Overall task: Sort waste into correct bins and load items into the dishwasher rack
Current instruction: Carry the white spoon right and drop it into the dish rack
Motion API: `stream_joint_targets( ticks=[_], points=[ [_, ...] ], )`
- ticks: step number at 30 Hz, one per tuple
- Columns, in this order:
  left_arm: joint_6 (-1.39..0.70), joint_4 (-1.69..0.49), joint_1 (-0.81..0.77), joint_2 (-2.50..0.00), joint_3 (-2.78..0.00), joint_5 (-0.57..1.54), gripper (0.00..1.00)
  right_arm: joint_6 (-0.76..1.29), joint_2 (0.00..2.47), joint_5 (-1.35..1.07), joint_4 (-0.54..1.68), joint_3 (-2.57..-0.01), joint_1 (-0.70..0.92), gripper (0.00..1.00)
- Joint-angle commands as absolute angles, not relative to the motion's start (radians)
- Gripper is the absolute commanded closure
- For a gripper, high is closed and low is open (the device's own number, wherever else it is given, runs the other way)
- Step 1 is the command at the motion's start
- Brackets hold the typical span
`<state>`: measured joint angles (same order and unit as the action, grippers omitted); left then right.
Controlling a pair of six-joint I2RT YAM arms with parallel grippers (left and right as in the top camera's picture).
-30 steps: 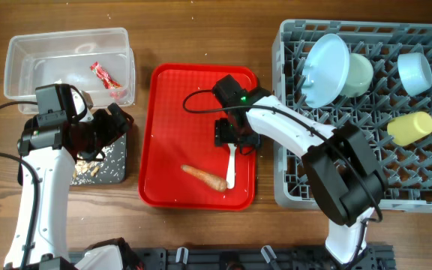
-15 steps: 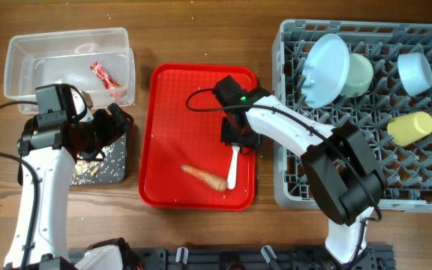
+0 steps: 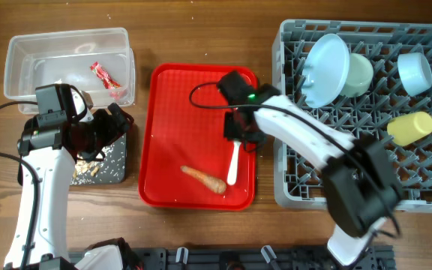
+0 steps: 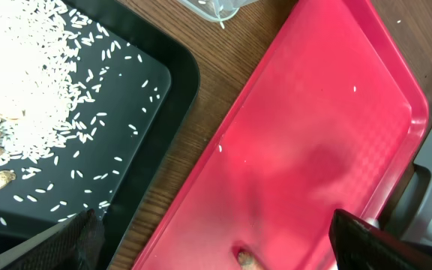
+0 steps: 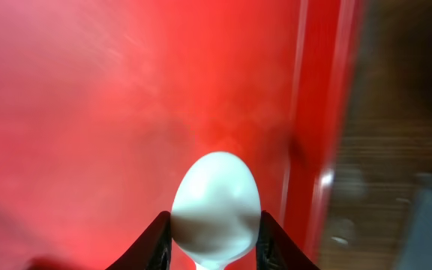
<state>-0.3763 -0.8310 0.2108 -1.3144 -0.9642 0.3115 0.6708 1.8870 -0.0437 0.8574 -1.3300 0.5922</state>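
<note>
My right gripper (image 3: 240, 135) is shut on the bowl end of the white spoon (image 3: 232, 163) over the red tray (image 3: 171, 97). The right wrist view shows the spoon (image 5: 216, 199) pinched between my fingers (image 5: 214, 229). The orange carrot piece (image 3: 205, 178) lies on the tray just left of the spoon's handle. My left gripper (image 3: 115, 124) is open and empty above the right edge of the black tray (image 3: 118, 174), which holds rice crumbs (image 3: 88, 169). The clear tub (image 3: 21, 56) holds the red wrapper (image 3: 103, 75). The grey rack (image 3: 291, 187) holds the white plate (image 3: 327, 69), mint bowl (image 3: 361, 75), blue bowl (image 3: 414, 72) and yellow cup (image 3: 409, 128).
The left wrist view shows my open fingers (image 4: 216, 251) spanning the strip of wooden table between the black tray (image 4: 167, 90) and the red tray (image 4: 328, 120). The carrot's tip (image 4: 244, 259) shows at the bottom edge. The rack stands close to the red tray's right rim.
My right gripper has shifted slightly to the right over the spoon's bowl end, and the spoon has moved a little with it. The left arm has not moved.
</note>
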Motion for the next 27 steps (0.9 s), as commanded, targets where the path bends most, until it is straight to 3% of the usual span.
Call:
stream_joint_targets(
  ticks=[1, 10, 20, 23, 27],
  points=[
    [-0.371, -0.832, 0.214, -1.309, -0.969, 0.312, 0.02, 0.546, 1.724, -0.022, 0.877, -1.328, 0.538, 0.74],
    [-0.371, -0.832, 0.214, -1.309, -0.969, 0.312, 0.02, 0.315, 1.547, -0.016, 0.981, -1.328, 0.347, 0.75],
    [-0.371, -0.832, 0.214, -1.309, -0.969, 0.313, 0.02, 0.132, 1.551, -0.015, 1.051, -1.328, 0.2, 0.73],
    [-0.371, -0.832, 0.214, -1.309, -0.969, 0.313, 0.02, 0.13, 1.551, -0.015, 1.053, -1.328, 0.2, 0.35],
    [-0.371, -0.836, 0.214, -1.309, -0.969, 0.313, 0.0, 0.13, 1.551, -0.015, 1.049, -1.328, 0.2, 0.34]
  ],
)
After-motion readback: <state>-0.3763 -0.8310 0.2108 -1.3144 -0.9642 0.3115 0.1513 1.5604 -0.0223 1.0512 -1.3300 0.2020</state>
